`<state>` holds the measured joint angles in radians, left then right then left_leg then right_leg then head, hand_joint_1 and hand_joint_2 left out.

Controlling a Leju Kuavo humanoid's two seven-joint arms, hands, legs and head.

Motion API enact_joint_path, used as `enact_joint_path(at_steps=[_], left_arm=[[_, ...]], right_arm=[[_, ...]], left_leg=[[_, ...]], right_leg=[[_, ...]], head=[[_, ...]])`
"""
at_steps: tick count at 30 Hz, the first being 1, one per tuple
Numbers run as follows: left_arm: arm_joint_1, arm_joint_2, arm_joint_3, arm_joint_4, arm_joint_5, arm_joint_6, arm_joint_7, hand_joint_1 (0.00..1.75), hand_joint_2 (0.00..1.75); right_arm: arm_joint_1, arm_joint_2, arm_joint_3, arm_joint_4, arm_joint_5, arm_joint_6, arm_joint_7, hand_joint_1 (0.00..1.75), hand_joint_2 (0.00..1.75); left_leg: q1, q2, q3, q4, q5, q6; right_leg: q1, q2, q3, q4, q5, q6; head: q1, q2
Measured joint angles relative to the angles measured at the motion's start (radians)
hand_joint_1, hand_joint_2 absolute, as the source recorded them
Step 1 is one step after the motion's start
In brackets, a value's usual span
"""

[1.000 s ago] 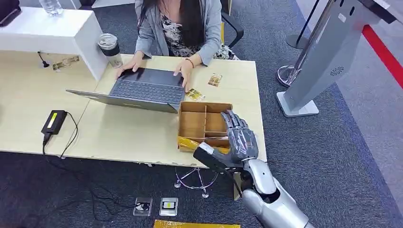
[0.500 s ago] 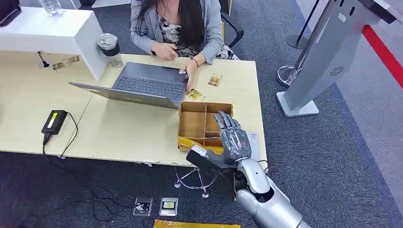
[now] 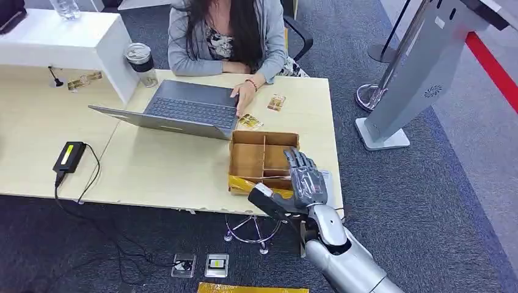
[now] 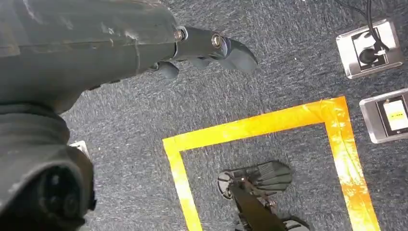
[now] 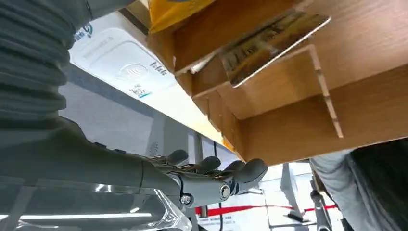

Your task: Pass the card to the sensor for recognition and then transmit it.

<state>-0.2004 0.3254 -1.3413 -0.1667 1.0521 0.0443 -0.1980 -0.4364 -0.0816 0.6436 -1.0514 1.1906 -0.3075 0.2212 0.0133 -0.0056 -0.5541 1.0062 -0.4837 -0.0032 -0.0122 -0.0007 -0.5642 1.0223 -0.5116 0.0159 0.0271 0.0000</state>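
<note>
right hand (image 3: 303,181): fingers apart, empty, over near-right corner of divided cardboard box (image 3: 247,160) | card (image 5: 269,41): leaning in box compartment just ahead of fingers | left hand (image 4: 211,45): fingers loosely curled, empty, hanging above floor

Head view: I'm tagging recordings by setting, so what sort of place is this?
Probably an office reception desk: a person works at a laptop on a pale desk, grey carpet underfoot, a kiosk stand alongside.

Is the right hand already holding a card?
No: in the right wrist view the right hand holds nothing, and a card leans inside the cardboard box.
</note>
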Motion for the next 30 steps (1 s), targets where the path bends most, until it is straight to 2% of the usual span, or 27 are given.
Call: enact_joint_path(at_steps=[18, 30], left_arm=[[0.0, 0.002, 0.0, 0.0, -0.007, -0.007, -0.005, 0.0, 0.0], [0.0, 0.002, -0.006, 0.0, -0.01, -0.009, -0.01, 0.0, 0.0]], right_arm=[[-0.02, 0.003, 0.007, 0.02, -0.006, 0.015, 0.012, 0.0, 1.75], [-0.046, 0.023, 0.027, 0.046, -0.013, 0.001, -0.013, 0.0, 1.75]], left_leg=[[0.0, 0.0, 0.0, 0.0, 0.0, 0.0], [0.0, 0.0, 0.0, 0.0, 0.0, 0.0]], right_leg=[[0.0, 0.0, 0.0, 0.0, 0.0, 0.0], [0.0, 0.0, 0.0, 0.0, 0.0, 0.0]], head=[[0.0, 0.0], [0.0, 0.0]])
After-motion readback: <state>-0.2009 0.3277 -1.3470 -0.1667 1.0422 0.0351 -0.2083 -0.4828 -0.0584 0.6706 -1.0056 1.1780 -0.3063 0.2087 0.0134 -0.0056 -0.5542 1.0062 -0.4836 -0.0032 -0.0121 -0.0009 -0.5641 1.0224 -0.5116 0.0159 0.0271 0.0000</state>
